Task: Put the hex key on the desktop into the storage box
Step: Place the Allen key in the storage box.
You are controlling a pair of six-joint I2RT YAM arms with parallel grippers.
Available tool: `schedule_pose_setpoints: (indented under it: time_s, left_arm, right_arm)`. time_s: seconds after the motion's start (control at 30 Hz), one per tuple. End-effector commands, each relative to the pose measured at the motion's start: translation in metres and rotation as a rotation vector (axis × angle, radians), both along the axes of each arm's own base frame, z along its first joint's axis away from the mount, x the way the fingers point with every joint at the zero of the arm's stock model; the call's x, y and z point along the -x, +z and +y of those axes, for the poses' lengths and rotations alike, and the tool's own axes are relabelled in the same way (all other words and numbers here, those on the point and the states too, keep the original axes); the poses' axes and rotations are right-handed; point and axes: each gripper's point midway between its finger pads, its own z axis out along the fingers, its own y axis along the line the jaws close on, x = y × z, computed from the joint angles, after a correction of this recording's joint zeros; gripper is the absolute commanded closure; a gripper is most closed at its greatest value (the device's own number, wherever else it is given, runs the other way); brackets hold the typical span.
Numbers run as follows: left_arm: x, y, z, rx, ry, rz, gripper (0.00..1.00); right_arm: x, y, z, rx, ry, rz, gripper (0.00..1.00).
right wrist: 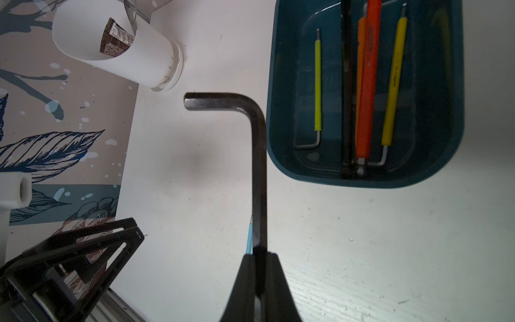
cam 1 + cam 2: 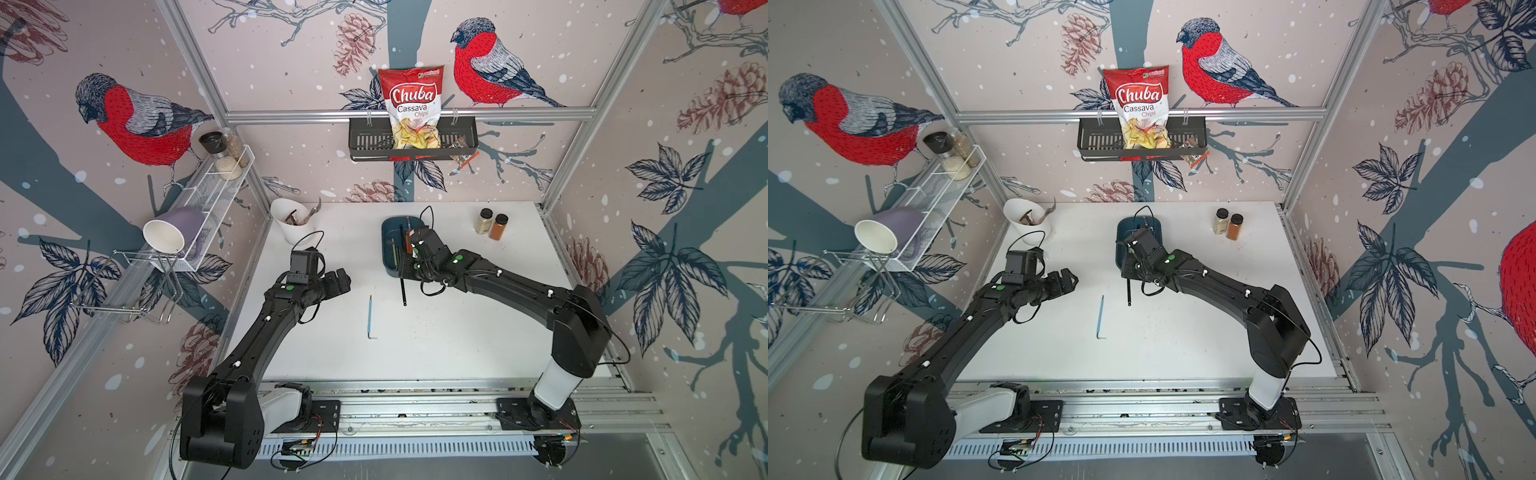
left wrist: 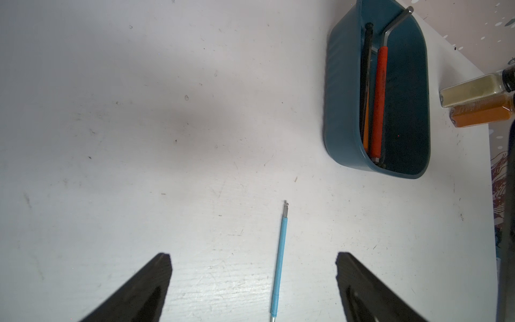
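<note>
Beside the storage box [image 1: 418,178], the right gripper [image 1: 258,255] pinches a black hex key [image 1: 259,167]. Lift it over the wall, longways, then let go. The left gripper [image 3: 253,256] hangs spread apart near the blue hex key [image 3: 280,264].

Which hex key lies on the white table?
The thin blue-sleeved hex key; the big black key is held by the right end effector, others lie in the teal plastic box.
</note>
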Motion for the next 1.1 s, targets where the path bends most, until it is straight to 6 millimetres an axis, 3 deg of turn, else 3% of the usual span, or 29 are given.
schedule_pose_setpoints:
  time_s: [0.0,0.23,0.47,0.67,0.9,1.07]
  left_arm:
    - [-0.004,0.003,-0.006,0.023,-0.028,-0.022,0.04]
    - [-0.004,0.003,-0.005,0.022,-0.027,-0.022,0.04]
    - [-0.004,0.001,-0.006,0.024,-0.025,-0.014,0.04]
    - [-0.004,-0.003,-0.01,0.044,-0.038,-0.001,0.04]
    - [-0.004,-0.007,-0.011,0.047,-0.042,0.013,0.04]
    - [-0.005,-0.009,-0.01,0.043,-0.042,0.022,0.04]
  right_arm:
    - [-0.016,0.009,-0.001,-0.034,0.008,-0.031,1.0]
    - [-0.056,0.0,-0.013,-0.044,0.0,-0.015,1.0]
    - [-0.11,-0.019,-0.025,-0.04,-0.037,-0.003,1.0]
    - [-0.145,-0.035,-0.02,-0.015,-0.035,0.012,1.0]
    - [-0.179,-0.063,-0.012,0.011,-0.04,0.044,1.0]
    - [-0.186,-0.083,-0.007,0.019,-0.037,0.064,1.0]
